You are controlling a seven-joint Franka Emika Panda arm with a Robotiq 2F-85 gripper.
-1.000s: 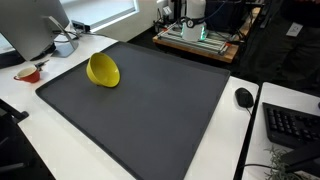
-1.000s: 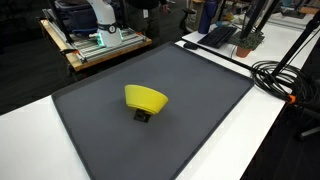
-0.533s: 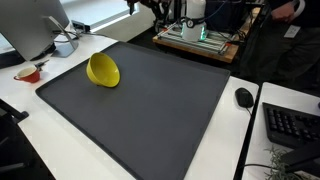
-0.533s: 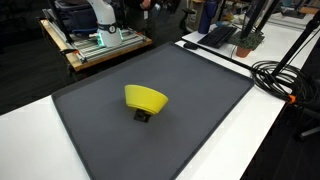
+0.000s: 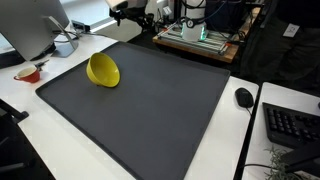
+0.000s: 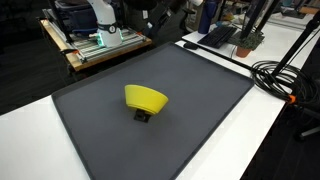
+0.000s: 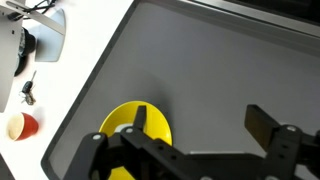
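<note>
The yellow bowl [image 5: 103,70] rests tilted on the dark mat [image 5: 150,110] that covers the white bench [image 5: 30,110], close to one edge of the mat. The gripper [image 7: 195,110] hangs above the mat, its fingers [image 7: 265,125] spread wide and holding nothing. In the wrist view the bowl lies beneath one finger.

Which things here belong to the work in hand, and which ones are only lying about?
In hand: the gripper, open; the yellow bowl; the small black block under it.
Lying about: mouse, keyboard, red cup, cables.
</note>
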